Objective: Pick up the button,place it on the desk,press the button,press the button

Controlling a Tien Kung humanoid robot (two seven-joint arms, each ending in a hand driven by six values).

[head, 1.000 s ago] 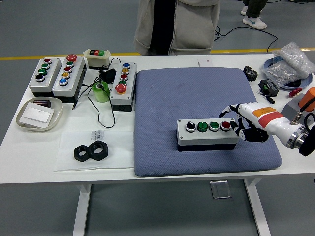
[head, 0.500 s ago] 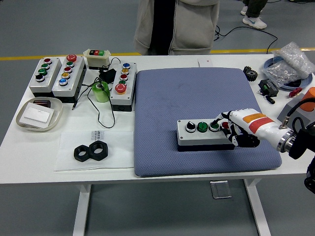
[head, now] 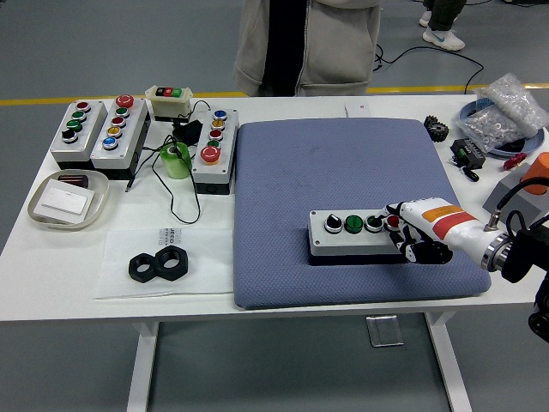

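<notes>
Head view: a grey four-button control box (head: pixel 356 233) is seen lying on the blue padded mat (head: pixel 343 163) toward the worktop's near right corner, its row of buttons facing up. From the right edge, the right hand (head: pixel 418 233) is brought in low over the mat, white-shelled with black fingers (head: pixel 426 251); the fingers are curled, and a fingertip is set on the green button next to the red one at the box's right end, nothing being gripped. Toward the far left corner, three more button boxes (head: pixel 116 127) and a small pendant switch (head: pixel 170 99) are grouped, with a green tape roll (head: pixel 176 160) just beside them. A shallow tray (head: pixel 67 202) is placed at the left edge, and two black hex nuts (head: pixel 159 263) lie touching each other near the front edge. A person (head: pixel 307 43) in a grey jacket is stood at the far edge.
</notes>
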